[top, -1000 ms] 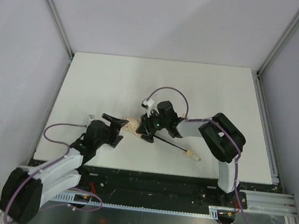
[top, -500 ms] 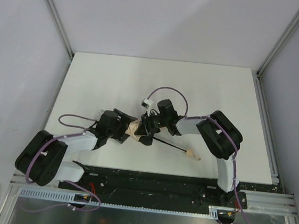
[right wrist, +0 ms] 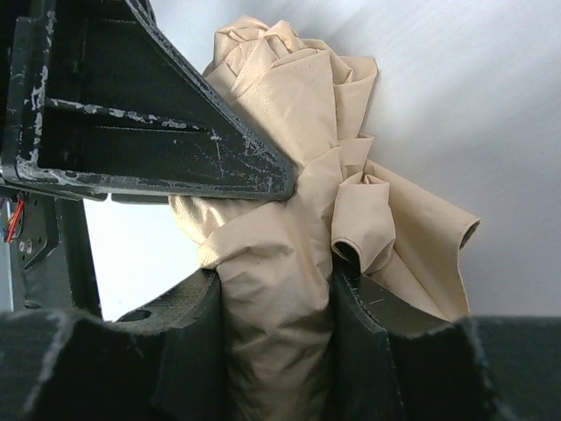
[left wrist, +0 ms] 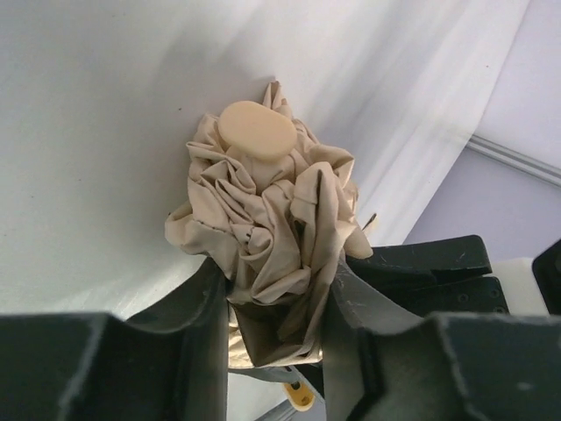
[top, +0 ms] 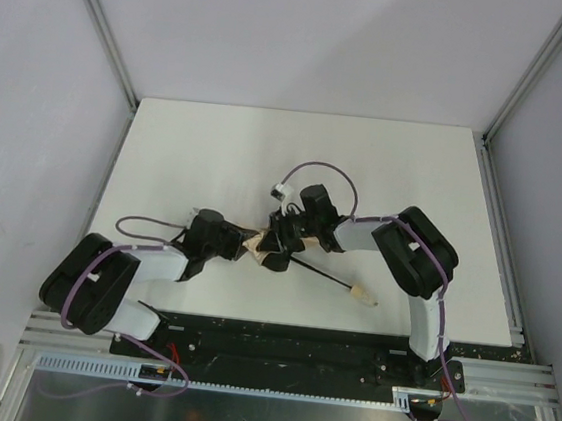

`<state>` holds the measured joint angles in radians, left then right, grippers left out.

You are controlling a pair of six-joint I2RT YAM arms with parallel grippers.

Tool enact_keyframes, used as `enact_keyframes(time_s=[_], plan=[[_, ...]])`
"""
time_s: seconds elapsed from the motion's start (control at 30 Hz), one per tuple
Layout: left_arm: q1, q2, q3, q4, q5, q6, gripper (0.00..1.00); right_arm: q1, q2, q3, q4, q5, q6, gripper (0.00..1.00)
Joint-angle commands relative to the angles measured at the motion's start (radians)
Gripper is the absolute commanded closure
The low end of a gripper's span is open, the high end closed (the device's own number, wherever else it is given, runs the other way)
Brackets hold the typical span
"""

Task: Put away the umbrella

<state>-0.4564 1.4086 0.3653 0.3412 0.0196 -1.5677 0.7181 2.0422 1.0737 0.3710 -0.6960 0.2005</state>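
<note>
The compact folding umbrella (left wrist: 272,210) of crumpled beige fabric lies on the white table (top: 266,159) near its middle, just in front of the 2 arms. Its thin dark metal shaft (top: 320,274) runs out along the surface toward the right arm's base and ends in a small light tan handle (top: 361,295). The left gripper (left wrist: 276,267) is clamped on the canopy bundle from its closed end, with both dark fingers pressed into the folds just below the round tan cap (left wrist: 257,130). The right gripper (right wrist: 273,276) is squeezed onto the same bundle from the shaft side, so the 2 sets of fingers meet almost nose to nose across the fabric. This two-sided hold probably serves to gather the loose pleats and keep them from springing apart, since the cloth bulges and curls wherever no finger bears on it. With the shaft drawn out and the canopy only bunched rather than neatly wrapped, the job looks roughly midway. Whether a strap or sleeve is at hand to secure it, the views do not show.
</note>
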Motion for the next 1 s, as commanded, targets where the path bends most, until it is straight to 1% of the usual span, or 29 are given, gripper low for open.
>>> enact_keyframes(time_s=[0.0,0.03,0.1,0.17,0.2,0.27,0.37,0.43,0.47,0.5,0.63,0.77,0.87,0.97], plan=[[-0.005,-0.02,-0.054,-0.05,-0.078,0.126,0.78,0.045,-0.008,-0.035,-0.154,-0.025,-0.035,0.97],[-0.005,-0.029,-0.057,-0.05,-0.074,0.134,0.83,0.048,-0.015,-0.034,-0.162,-0.002,-0.032,0.91],[-0.006,-0.043,-0.065,-0.051,-0.063,0.142,0.91,0.057,-0.047,-0.035,-0.184,0.058,-0.038,0.73],[-0.007,-0.054,-0.075,-0.051,-0.044,0.139,0.96,0.084,-0.095,-0.048,-0.212,0.176,-0.057,0.52],[-0.007,-0.062,-0.08,-0.05,-0.035,0.138,0.98,0.098,-0.12,-0.055,-0.226,0.23,-0.072,0.45],[-0.008,-0.084,-0.097,-0.051,-0.003,0.119,0.99,0.131,-0.165,-0.067,-0.252,0.352,-0.099,0.36],[-0.01,-0.124,-0.12,-0.067,0.016,0.084,1.0,0.195,-0.221,-0.071,-0.292,0.558,-0.147,0.28],[-0.011,-0.137,-0.118,-0.099,0.024,0.066,1.0,0.253,-0.255,-0.071,-0.309,0.73,-0.181,0.13],[-0.01,-0.139,-0.111,-0.12,0.028,0.062,1.0,0.284,-0.271,-0.071,-0.317,0.801,-0.203,0.08],[-0.01,-0.14,-0.1,-0.141,0.029,0.059,1.0,0.314,-0.287,-0.071,-0.322,0.864,-0.224,0.06],[-0.01,-0.118,-0.07,-0.203,0.055,0.034,1.0,0.395,-0.307,-0.062,-0.333,1.012,-0.299,0.03],[-0.01,-0.105,-0.048,-0.23,0.091,0.013,1.0,0.437,-0.271,-0.041,-0.338,1.095,-0.349,0.05],[-0.011,-0.105,-0.037,-0.246,0.115,-0.005,1.0,0.46,-0.22,-0.031,-0.305,1.14,-0.398,0.1],[-0.012,-0.113,-0.032,-0.261,0.134,-0.02,1.0,0.466,-0.165,-0.023,-0.269,1.183,-0.417,0.19]])
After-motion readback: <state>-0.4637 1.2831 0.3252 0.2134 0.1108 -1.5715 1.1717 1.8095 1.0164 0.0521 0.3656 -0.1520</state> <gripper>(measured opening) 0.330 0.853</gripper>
